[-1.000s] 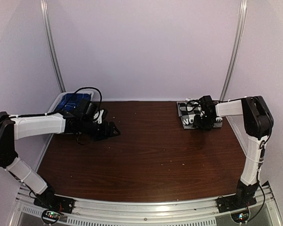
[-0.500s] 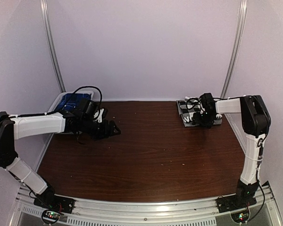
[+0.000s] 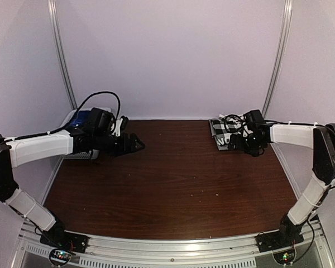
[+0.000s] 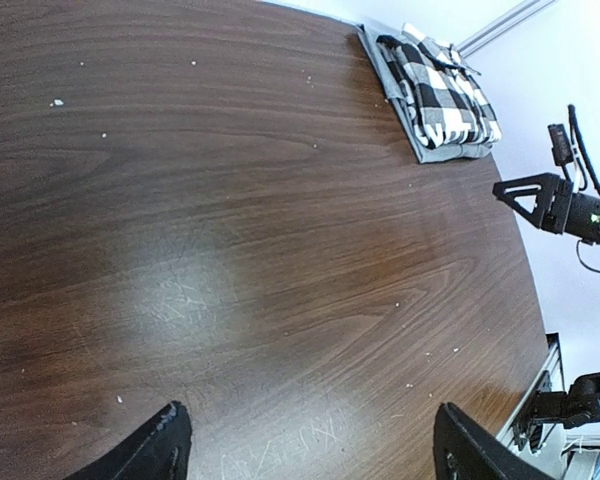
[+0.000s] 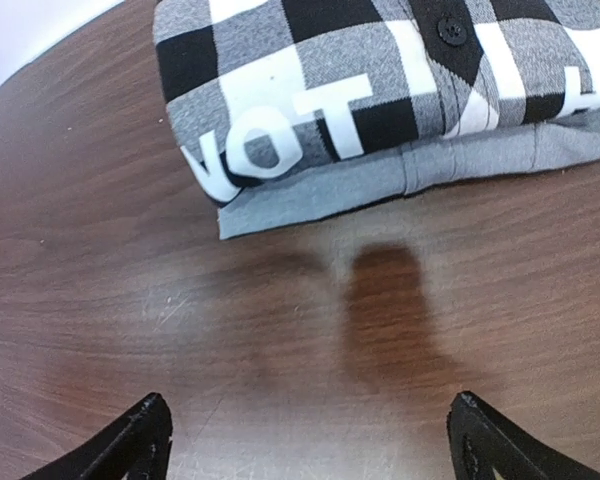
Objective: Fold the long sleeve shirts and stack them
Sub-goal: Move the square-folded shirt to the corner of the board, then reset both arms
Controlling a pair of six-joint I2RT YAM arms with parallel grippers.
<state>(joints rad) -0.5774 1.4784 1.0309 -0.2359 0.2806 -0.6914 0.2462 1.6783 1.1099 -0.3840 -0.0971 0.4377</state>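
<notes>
The checked flannel shirt (image 5: 380, 80) lies folded atop the grey shirt (image 5: 380, 178). Jaws spread and empty, the right gripper (image 5: 305, 425) hovers seemingly just beside the grey shirt, the left gripper (image 4: 310, 430) well apart. A low swing might snag its edge.

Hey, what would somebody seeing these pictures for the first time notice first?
The folded black-and-white check flannel shirt with white lettering stands out, lying on top of the folded grey shirt at the table's far right corner. The right pincer hovers open beside that stack, and the left pincer hangs open and empty over the table's left side.
</notes>
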